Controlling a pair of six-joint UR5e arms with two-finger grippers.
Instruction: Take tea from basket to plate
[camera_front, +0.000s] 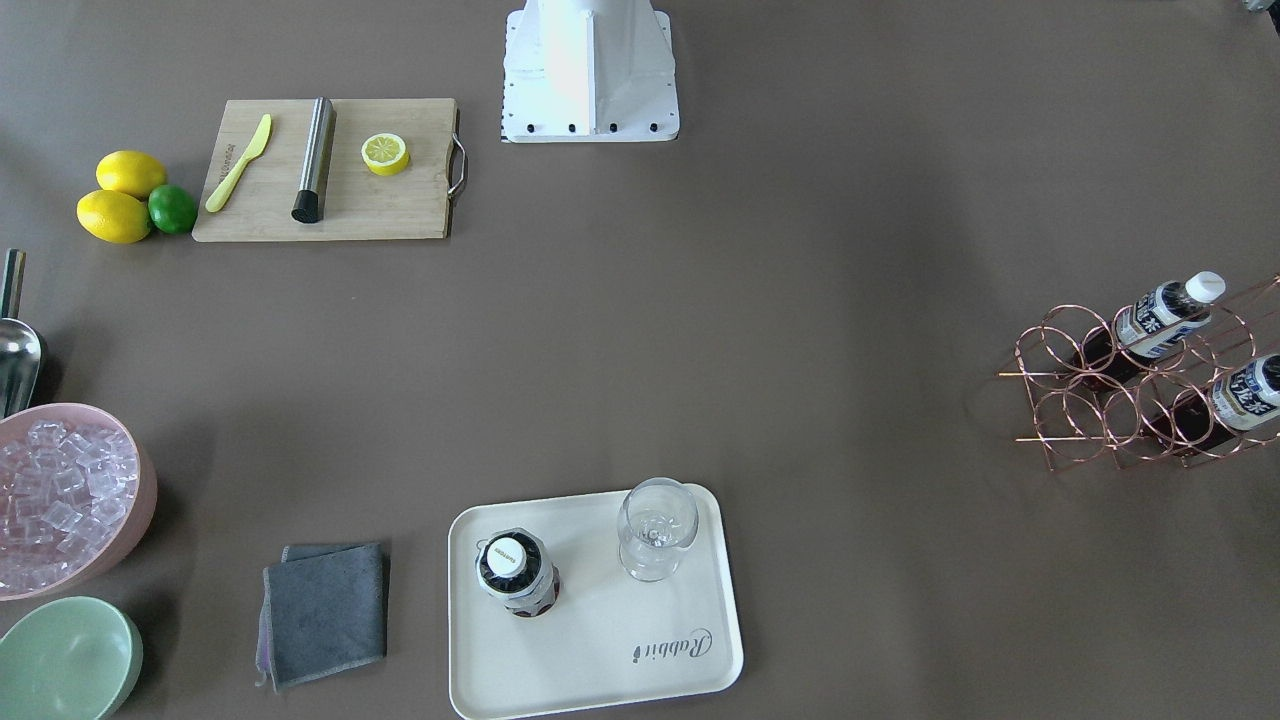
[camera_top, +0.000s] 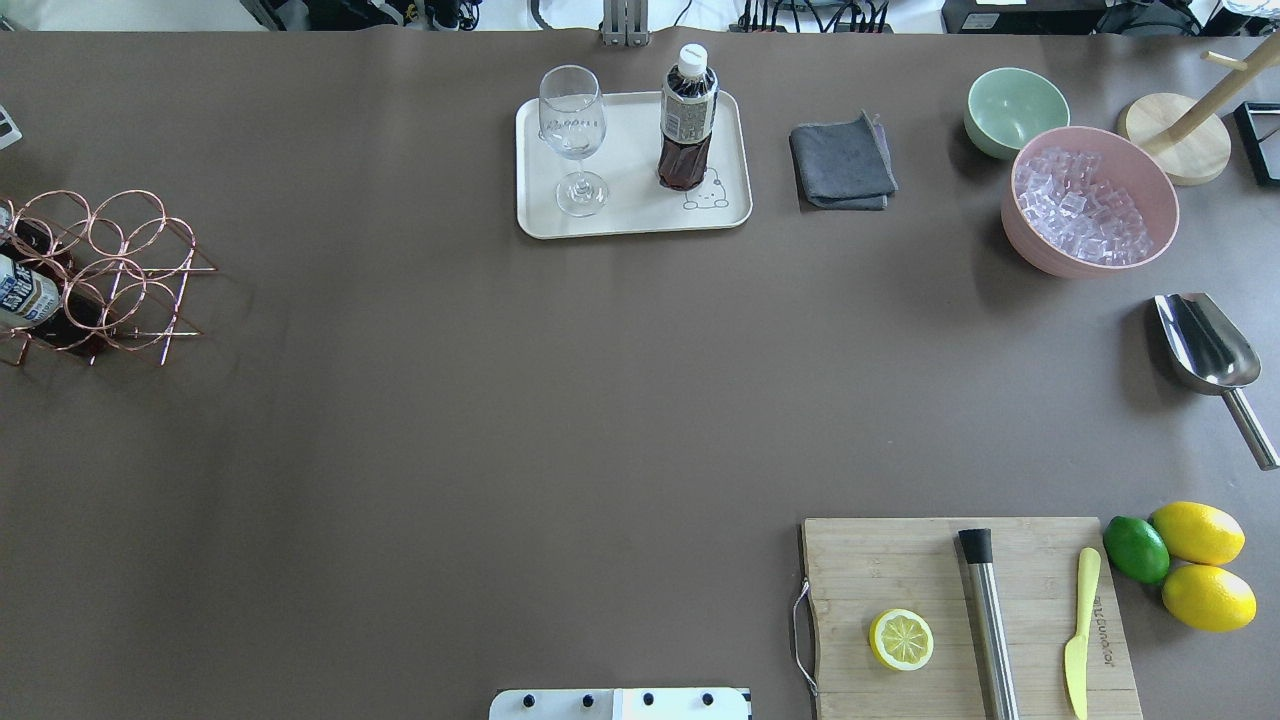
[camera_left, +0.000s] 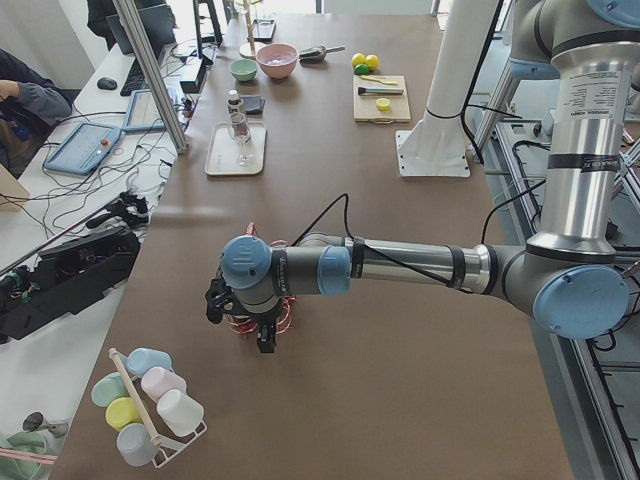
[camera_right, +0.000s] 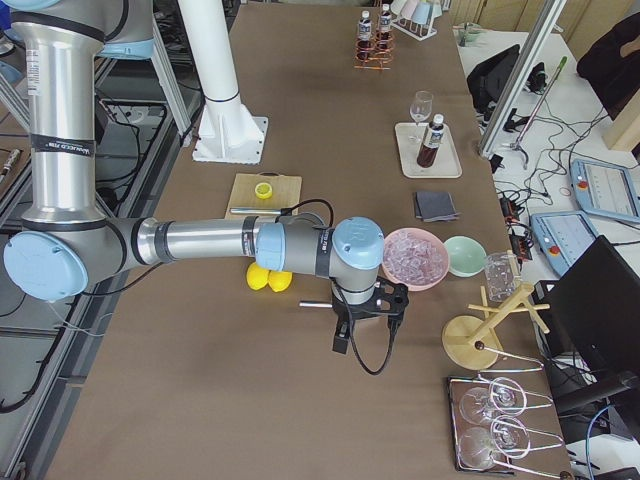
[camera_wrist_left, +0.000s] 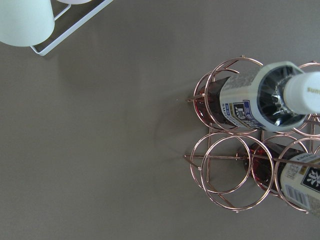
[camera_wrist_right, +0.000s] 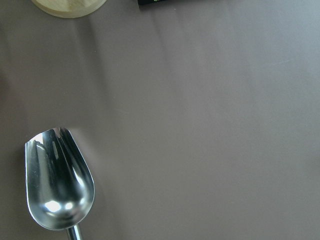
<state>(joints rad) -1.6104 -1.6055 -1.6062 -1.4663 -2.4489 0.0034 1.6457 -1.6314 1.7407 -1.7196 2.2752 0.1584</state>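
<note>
Tea (camera_top: 686, 120): stood upright on the plate (camera_top: 630, 215) beside a glass (camera_top: 572, 130); we judged it delivered.
Basket (camera_front: 1090, 400): held two more bottles (camera_front: 1165, 315).
Left gripper (camera_left: 242, 322), right gripper (camera_right: 367, 318): the fingers were fully open.

2 opposed top views sharing plate (camera_front: 600, 650), 2 ends, 2 wrist close-ups
</note>
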